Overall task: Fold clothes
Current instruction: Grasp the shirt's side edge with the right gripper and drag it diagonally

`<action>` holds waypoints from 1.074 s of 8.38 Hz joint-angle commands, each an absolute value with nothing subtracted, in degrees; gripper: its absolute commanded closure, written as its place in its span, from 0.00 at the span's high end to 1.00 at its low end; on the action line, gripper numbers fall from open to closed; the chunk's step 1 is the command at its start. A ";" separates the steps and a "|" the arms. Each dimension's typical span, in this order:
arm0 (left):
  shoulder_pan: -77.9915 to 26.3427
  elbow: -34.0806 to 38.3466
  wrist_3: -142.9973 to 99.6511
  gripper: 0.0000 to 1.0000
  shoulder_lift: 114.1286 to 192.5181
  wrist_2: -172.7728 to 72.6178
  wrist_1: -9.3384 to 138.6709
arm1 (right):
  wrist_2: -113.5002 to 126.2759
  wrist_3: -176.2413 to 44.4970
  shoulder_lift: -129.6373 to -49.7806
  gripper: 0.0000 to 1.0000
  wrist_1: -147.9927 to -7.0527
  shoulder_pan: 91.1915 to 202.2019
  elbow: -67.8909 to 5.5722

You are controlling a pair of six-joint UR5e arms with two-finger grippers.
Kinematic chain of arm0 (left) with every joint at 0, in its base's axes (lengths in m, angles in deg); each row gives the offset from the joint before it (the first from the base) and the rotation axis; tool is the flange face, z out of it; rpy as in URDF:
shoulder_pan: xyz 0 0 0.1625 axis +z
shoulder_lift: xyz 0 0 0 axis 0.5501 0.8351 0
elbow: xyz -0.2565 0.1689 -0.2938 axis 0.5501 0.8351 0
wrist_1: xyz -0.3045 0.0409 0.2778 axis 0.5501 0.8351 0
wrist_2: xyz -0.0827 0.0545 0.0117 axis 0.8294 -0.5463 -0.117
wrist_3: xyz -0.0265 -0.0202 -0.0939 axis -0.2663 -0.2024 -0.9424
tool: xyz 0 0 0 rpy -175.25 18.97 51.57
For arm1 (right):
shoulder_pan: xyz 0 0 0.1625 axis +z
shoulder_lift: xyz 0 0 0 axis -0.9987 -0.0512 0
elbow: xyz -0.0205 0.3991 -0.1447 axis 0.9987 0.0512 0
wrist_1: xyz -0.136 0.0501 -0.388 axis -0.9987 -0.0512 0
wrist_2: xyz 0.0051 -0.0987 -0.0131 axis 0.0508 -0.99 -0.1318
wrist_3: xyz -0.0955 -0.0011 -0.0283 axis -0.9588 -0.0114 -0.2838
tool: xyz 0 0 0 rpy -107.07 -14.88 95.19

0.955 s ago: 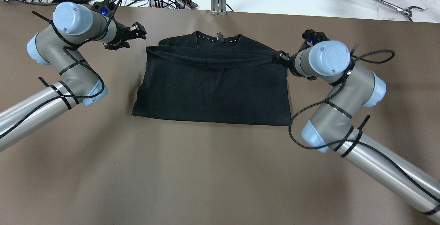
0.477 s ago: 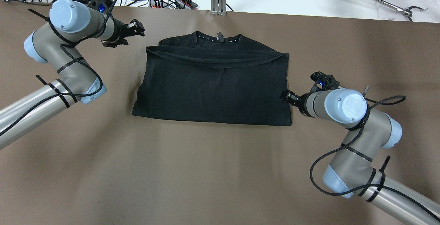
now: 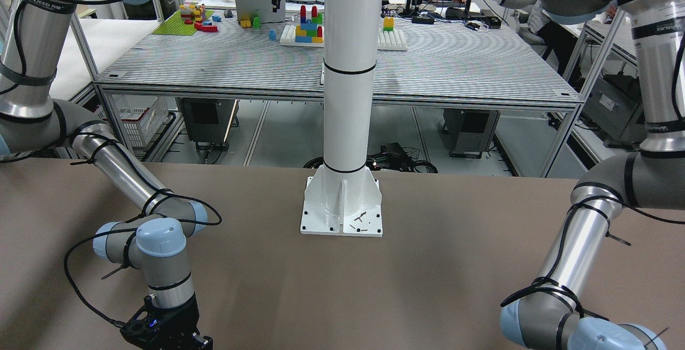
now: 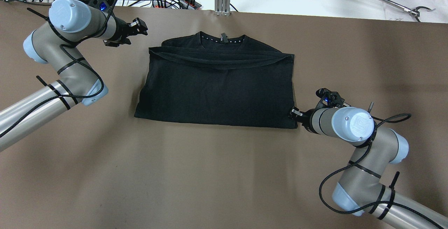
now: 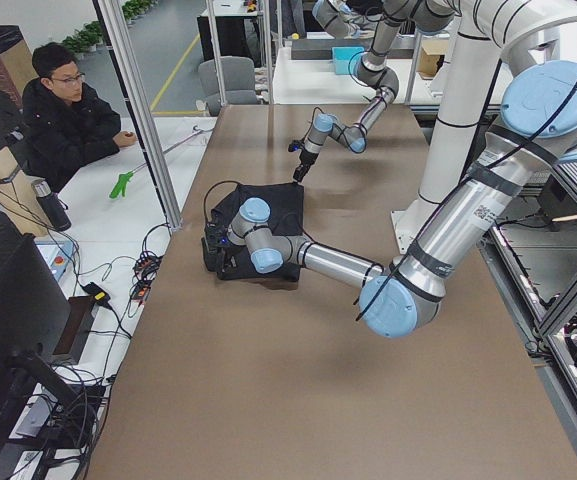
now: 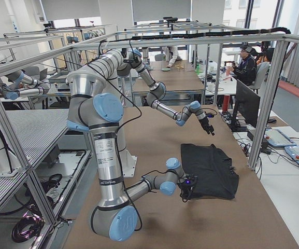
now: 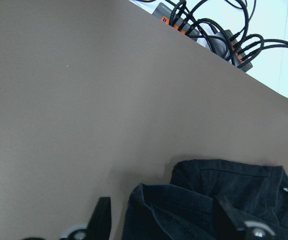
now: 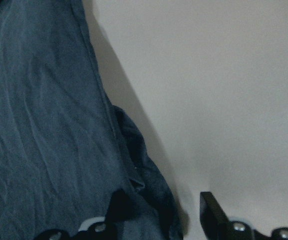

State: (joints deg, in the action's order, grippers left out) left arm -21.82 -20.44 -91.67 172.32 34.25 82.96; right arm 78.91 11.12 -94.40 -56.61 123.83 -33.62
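As the right gripper [image 4: 295, 114] straddles the black T-shirt's [image 4: 217, 89] near-right corner, jaws parted, it should pinch all layers; left gripper [image 4: 139, 29] hovers spread, empty.

"HUAWEI" along the black monitor [image 5: 8, 330]

A black garment [image 6: 210, 167] lies spread flat on the brown tabletop [image 6: 253, 218], with the near arm's right hand [image 6: 186, 193] low at the cloth's nearest corner and the far arm's left hand [image 6: 210, 130] hanging above bare tabletop beyond the garment's far edge, apart from it.
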 commanded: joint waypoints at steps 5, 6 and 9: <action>-21.74 -20.37 -91.67 0.76 172.49 34.12 83.04 | 78.55 15.53 -94.52 0.34 -56.50 121.69 -33.88; -21.74 -20.20 -91.76 0.76 172.40 34.12 83.04 | 78.55 15.97 -94.52 0.06 -56.50 121.69 -33.96; -21.56 -20.19 -91.76 0.76 172.31 34.03 82.95 | 78.90 15.89 -95.74 0.00 -57.20 121.78 -37.63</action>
